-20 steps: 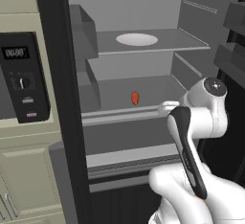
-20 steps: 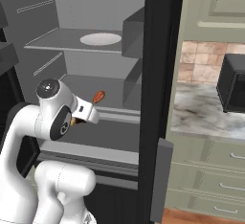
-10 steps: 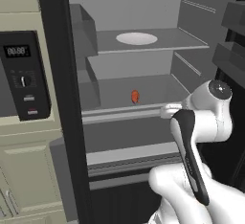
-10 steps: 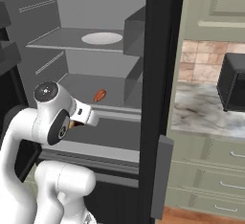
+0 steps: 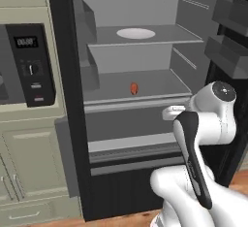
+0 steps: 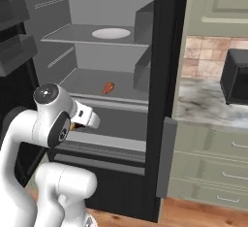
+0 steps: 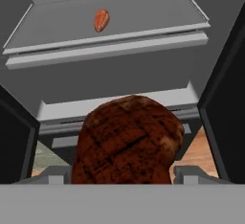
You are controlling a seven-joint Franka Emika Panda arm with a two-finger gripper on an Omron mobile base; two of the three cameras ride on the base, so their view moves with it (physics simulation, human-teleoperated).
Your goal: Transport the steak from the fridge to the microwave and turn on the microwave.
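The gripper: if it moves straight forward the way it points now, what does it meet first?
Probably the fridge: the grey front below the shelf where the orange item lies. The gripper holds the steak, which leads and hides part of the line, so depth is uncertain.

Dark brown steak (image 7: 127, 141) sits low at 6 o'clock before the open fridge (image 5: 145, 100); black fridge panel (image 5: 26, 63) at 9 o'clock.
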